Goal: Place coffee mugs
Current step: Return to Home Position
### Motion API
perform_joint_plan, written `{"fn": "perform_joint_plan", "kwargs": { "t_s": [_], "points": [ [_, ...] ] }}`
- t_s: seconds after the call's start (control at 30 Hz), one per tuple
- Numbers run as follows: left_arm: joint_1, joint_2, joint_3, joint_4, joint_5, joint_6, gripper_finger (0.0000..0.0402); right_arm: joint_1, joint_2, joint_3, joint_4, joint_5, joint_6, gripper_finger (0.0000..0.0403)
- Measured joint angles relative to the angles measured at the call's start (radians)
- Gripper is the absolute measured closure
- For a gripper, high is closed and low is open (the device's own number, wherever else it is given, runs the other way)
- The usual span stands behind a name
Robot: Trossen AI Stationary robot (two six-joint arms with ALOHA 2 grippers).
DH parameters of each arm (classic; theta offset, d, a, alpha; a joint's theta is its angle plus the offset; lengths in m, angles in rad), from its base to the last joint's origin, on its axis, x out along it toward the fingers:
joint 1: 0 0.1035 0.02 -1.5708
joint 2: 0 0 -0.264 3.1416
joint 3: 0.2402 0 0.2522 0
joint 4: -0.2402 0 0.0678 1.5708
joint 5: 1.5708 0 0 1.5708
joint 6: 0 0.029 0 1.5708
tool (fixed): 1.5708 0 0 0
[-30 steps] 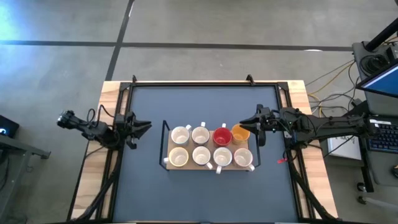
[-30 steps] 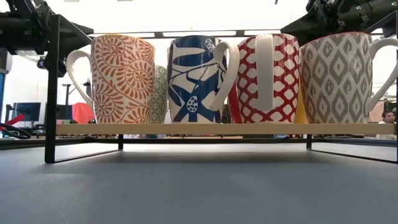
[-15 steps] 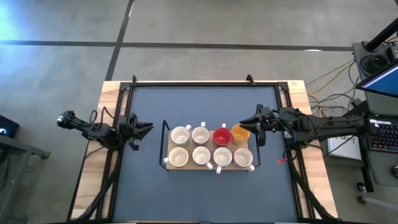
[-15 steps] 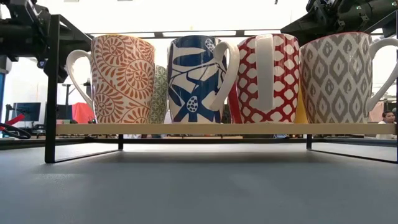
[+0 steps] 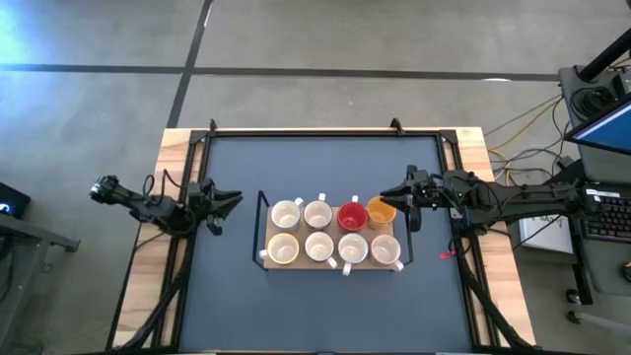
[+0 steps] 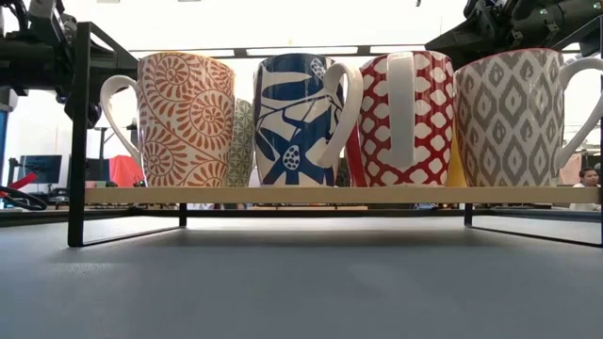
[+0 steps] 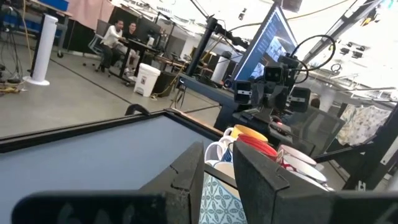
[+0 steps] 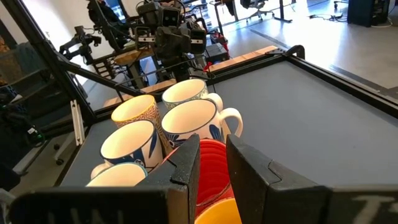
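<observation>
Eight mugs stand in two rows on a wooden tray [image 5: 264, 258] with a black metal frame, mid-table. The far row holds two white mugs [image 5: 286, 214], the red mug [image 5: 352, 216] and the orange mug [image 5: 379, 213]; the near row is white inside and patterned outside [image 6: 184, 118]. My right gripper [image 5: 387, 198] is over the orange mug's far right rim, pointing toward the table's left, with a narrow gap between its fingers [image 8: 212, 152]. The orange mug [image 8: 217, 214] shows between them, low down. My left gripper [image 5: 235, 200] is open, left of the tray and clear of it. My right gripper stands at the orange mug's rim [image 8: 219, 208], but its own fingers hide the spot. I cannot tell whether it touches the mug. The mug stands upright on the tray.
The tray's upright black frame bar [image 6: 79, 132] rises at its left end, between my left gripper and the mugs. Bare grey table [image 5: 315, 158] lies beyond the tray and in front of it. Black rails edge the table [image 5: 296, 132]. People sit far off in the room [image 7: 118, 34].
My left gripper has shifted slightly at the table's left side, sinking a little in the low view. The right arm and the mugs have kept still.
</observation>
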Motion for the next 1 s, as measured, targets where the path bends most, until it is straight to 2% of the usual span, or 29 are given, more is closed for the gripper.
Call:
{"fn": "perform_joint_plan", "kwargs": {
  "t_s": [0.63, 0.8, 1.0],
  "points": [
    [0.000, 0.003, 0.000, 0.002, 0.001, 0.000, 0.0333, 0.001, -0.005, 0.000, -0.002, 0.000, -0.001, 0.0335],
    [0.000, 0.003, 0.000, 0.002, 0.001, 0.000, 0.0333, -0.003, -0.053, 0.000, 0.001, 0.001, -0.066, 0.0335],
    [0.000, 0.003, 0.000, 0.002, 0.001, 0.000, 0.0333, -0.043, -0.169, -0.004, 0.087, 0.023, -0.198, 0.0335]
  ]
}}
